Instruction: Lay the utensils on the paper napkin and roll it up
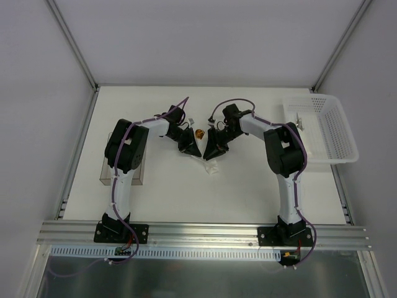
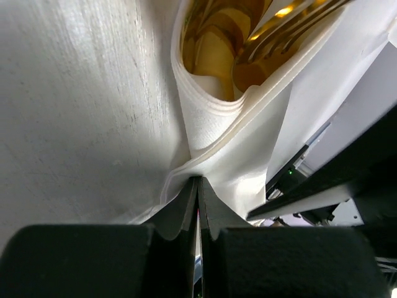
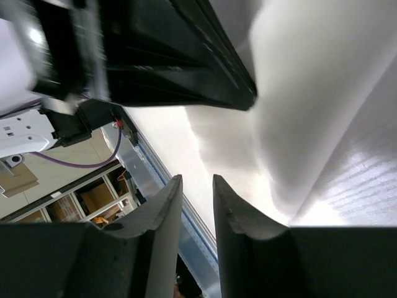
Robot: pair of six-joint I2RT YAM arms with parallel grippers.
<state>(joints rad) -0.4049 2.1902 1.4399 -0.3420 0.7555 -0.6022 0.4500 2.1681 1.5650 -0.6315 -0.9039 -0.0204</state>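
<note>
two claws meet mid-table: my left gripper (image 2: 197, 186) is clenched on the paper napkin (image 2: 211, 118) at its edge, the gold utensils (image 2: 248, 37) inside the curl. my right gripper (image 3: 197, 192) stands narrowly apart, gripping nothing — i'd pinch the fold and turn slowly, roll kept snug.

Brightly, evenly lit from overhead in the top view; soft short shadows on the table (image 1: 186, 198). Sharp on the weave of the paper napkin (image 2: 211, 124) in the left wrist view, warm glare off the utensils (image 2: 248, 37). Blurred at upper left and blown out at right in the right wrist view.
</note>
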